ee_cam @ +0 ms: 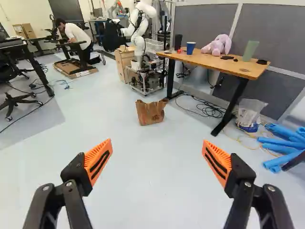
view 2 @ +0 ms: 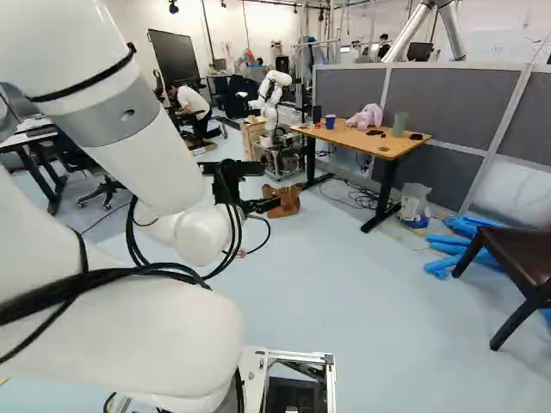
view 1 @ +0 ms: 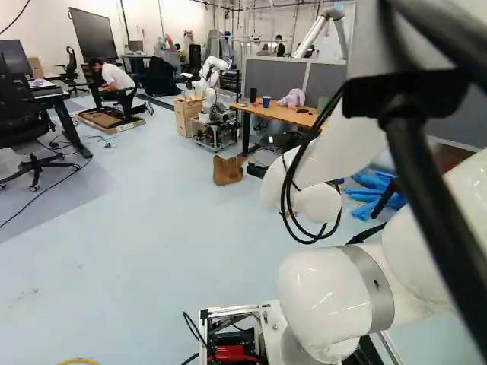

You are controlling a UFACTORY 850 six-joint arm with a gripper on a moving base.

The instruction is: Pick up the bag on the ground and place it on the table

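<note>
Gaping wide and empty, the hand [view 2: 258,206] partly hides the bag [view 2: 289,201] in right base view.

White arm [view 2: 155,335] — looped black cables [view 2: 60,291]

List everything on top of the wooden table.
The table holds a black container, a blue cup, a pink stuffed toy, a green tumbler, small dark objects and something small and red. Whatever the toy hides behind it can't be seen.
</note>
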